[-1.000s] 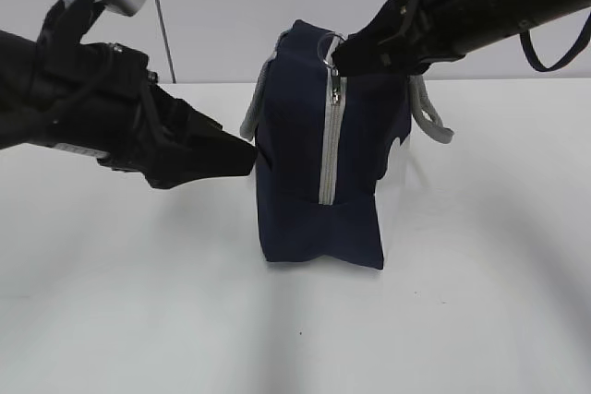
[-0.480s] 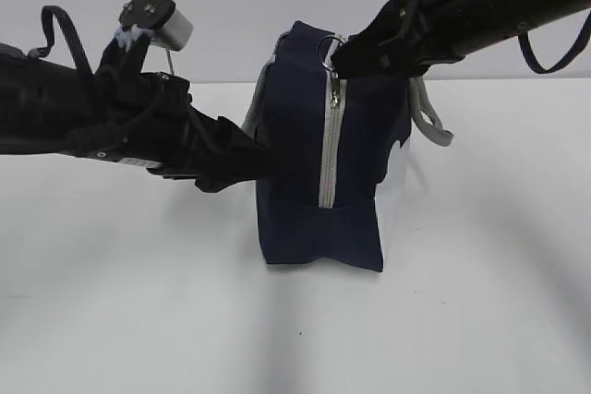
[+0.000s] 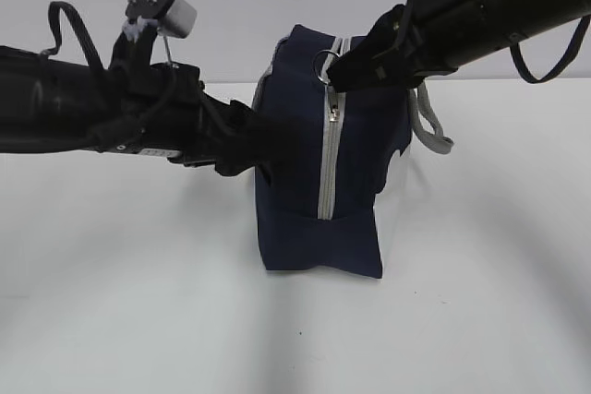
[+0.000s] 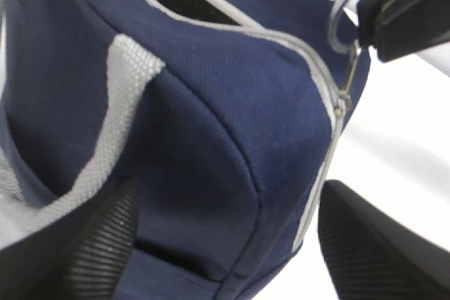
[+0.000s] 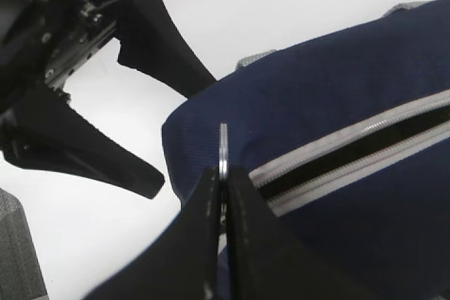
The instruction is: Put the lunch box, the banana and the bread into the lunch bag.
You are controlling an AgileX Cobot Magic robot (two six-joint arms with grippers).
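The navy-blue lunch bag [image 3: 300, 182] stands on end on the white table, its grey zipper [image 3: 328, 149] facing the camera. My right gripper [image 3: 334, 67] is shut on the zipper's ring pull [image 3: 322, 64] at the bag's top; the right wrist view shows the ring pull [image 5: 223, 147] pinched between the fingers [image 5: 242, 209]. The zipper [image 5: 351, 151] gapes along the top. My left gripper [image 4: 225, 244] is open, its fingers [image 4: 98, 240] astride the bag's [image 4: 211, 124] upper left end. The lunch box, banana and bread are out of view.
Grey strap handles [image 3: 427, 126] hang off the bag's right side and another handle [image 4: 116, 117] runs down its left. The white table [image 3: 138, 292] spreads all around the bag. A pale wall [image 3: 240, 6] stands behind.
My left arm has swung right and its open jaws have come around the bag's left end. My right gripper has drawn the ring pull slightly down; the bag has shifted a little.
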